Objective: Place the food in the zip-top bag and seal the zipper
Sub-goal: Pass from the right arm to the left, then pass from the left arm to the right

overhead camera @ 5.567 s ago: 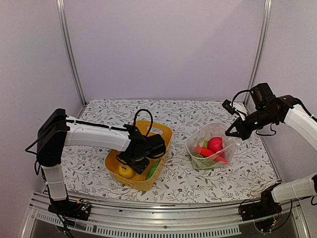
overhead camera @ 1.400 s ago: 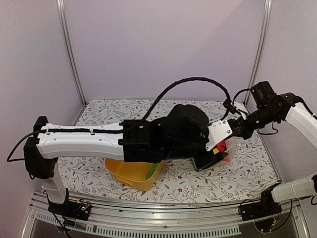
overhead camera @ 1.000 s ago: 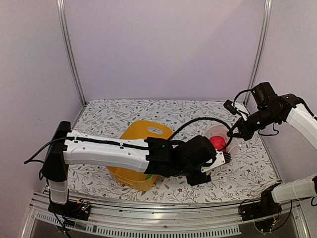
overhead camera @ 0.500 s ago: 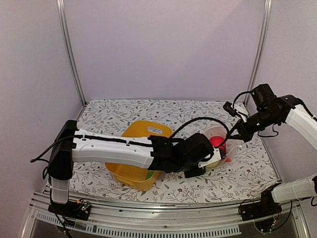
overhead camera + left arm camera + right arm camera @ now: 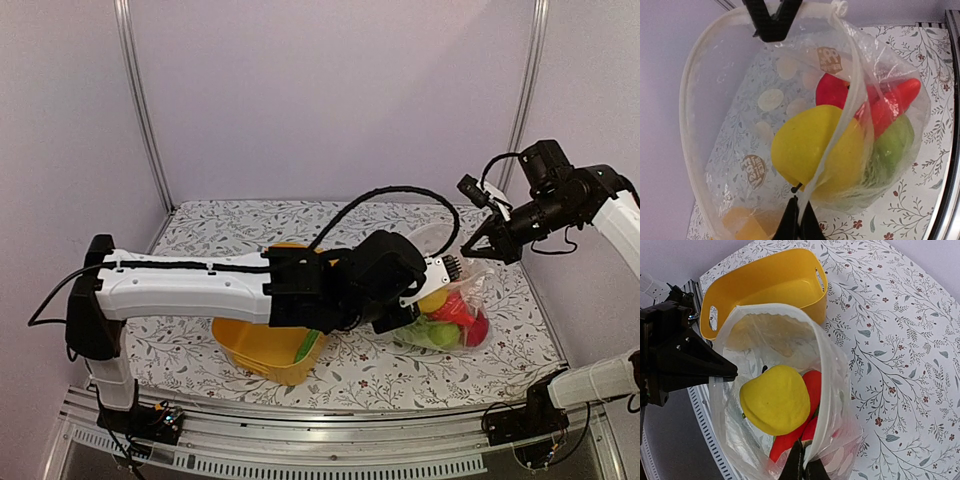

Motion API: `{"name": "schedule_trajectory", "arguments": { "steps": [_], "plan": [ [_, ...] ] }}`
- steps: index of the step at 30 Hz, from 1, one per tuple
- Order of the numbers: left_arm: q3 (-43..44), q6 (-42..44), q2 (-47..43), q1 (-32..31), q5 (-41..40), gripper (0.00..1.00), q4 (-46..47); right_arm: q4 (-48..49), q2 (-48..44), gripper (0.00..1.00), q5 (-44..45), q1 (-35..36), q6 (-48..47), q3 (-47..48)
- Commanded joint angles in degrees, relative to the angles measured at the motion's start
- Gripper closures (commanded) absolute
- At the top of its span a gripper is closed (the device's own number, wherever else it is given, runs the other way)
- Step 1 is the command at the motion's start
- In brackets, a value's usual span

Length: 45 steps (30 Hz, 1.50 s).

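A yellow basket stands on the flower-patterned tabletop, just left of the bag. In the top view the left arm stretches across the basket and hides most of it. A green piece shows at the basket's near right edge, below the arm. The same arm's wrist covers the bag's left side in that view.

The bag is clear with white dots. It is held with its mouth facing up and pulled wide into an oval. The long axis of the mouth runs from the left claw to the right claw, which in the top view is left to right and slightly away from the bases. The zipper is the strip round the mouth, and it is unsealed. The bag's belly sags low over the right part of the tabletop, below and between the two claws.

The food is inside the bag: a yellow fruit on top, a red fruit behind it, a red chili and a green fruit toward the bottom.

Each claw is closed, pinching the rim of the mouth. The left claw grips the side nearer the basket and the right claw grips the opposite side. The food lies below the gripped rim.
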Motion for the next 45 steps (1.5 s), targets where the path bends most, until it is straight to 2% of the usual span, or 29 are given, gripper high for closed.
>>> {"name": "schedule_trajectory", "arguments": {
  "steps": [1,3,7,15,26,31,38,45],
  "plan": [
    [-2.38,-2.51,-1.44,-1.1,-3.27,1.0,2.07,-0.36,3.83,0.98,-2.27,-0.11,-1.09,-3.74],
    [-1.15,-4.98,-0.35,-1.51,-3.11,1.0,-0.05,1.67,4.86,0.96,-2.72,-0.15,-1.07,-6.54],
    [-2.91,-8.85,-0.21,-0.42,-3.53,1.0,-1.34,1.64,4.59,0.84,-5.01,-0.08,-1.02,-6.33],
    [-4.53,-12.93,-1.16,0.88,-2.19,1.0,-2.88,-1.4,-1.57,0.69,-3.03,-1.14,-3.26,-7.6],
    [-6.84,-13.84,-2.71,1.06,-2.7,1.0,-1.88,-0.66,-13.02,0.59,-5.1,-5.45,-6.32,-16.35],
    [-8.45,-14.54,-4.14,1.05,-1.45,1.0,0.01,2.68,-17.04,0.53,-4.99,-5.49,-6.04,-20.23],
    [-8.21,-15.42,-4.58,1.12,-0.27,1.0,1.19,4.49,-17.86,0.49,-4.84,-5.5,-6.5,-23.04],
    [-7.25,-15.49,-4.68,1.54,0.2,1.0,1.16,4.63,-14.4,0.54,-3.26,-5.41,-8.13,-21.12]
  ]
}}
